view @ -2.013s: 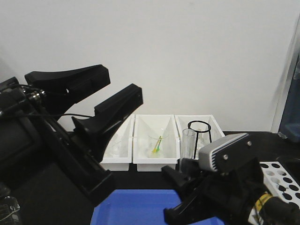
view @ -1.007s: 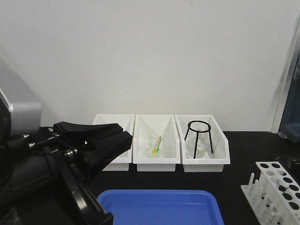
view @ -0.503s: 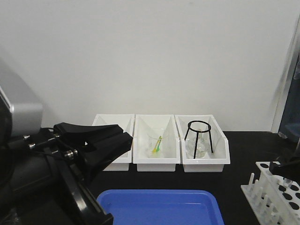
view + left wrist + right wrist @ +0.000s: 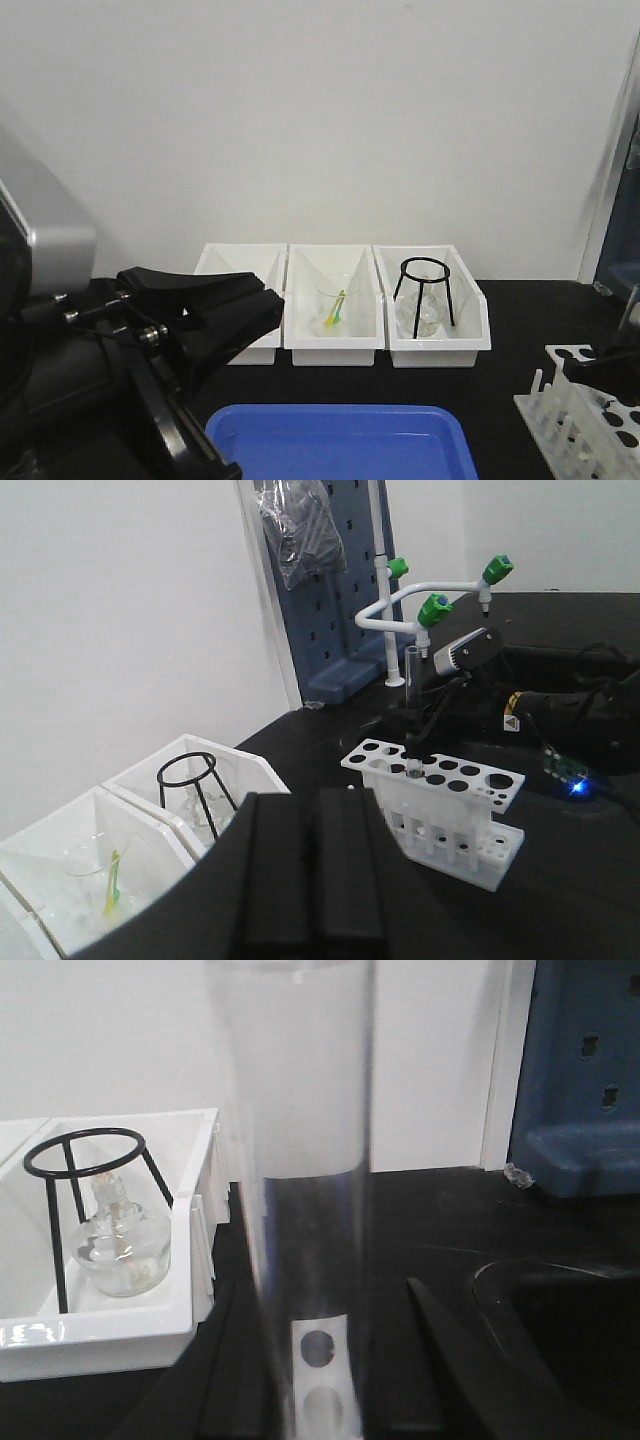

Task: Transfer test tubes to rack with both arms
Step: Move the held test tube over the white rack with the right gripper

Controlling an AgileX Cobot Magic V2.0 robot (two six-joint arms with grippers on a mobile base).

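Where the right gripper (image 4: 408,718) clamps the tube (image 4: 410,675), we see the glass upright, its lower end set in a hole in an outer row of the rack (image 4: 470,780), which stands on the black table (image 4: 560,900). We find the left gripper (image 4: 312,802) empty, its jaws all but together, well apart from the rack.

A black matte tabletop (image 4: 525,325) carries three white rectangular plastic bins (image 4: 334,357), set side by side in a row at its back. Nearer the front lies a shallow blue plastic tray (image 4: 330,411). At the right stands a white plastic rack (image 4: 440,820) with round holes, apart from the bins.
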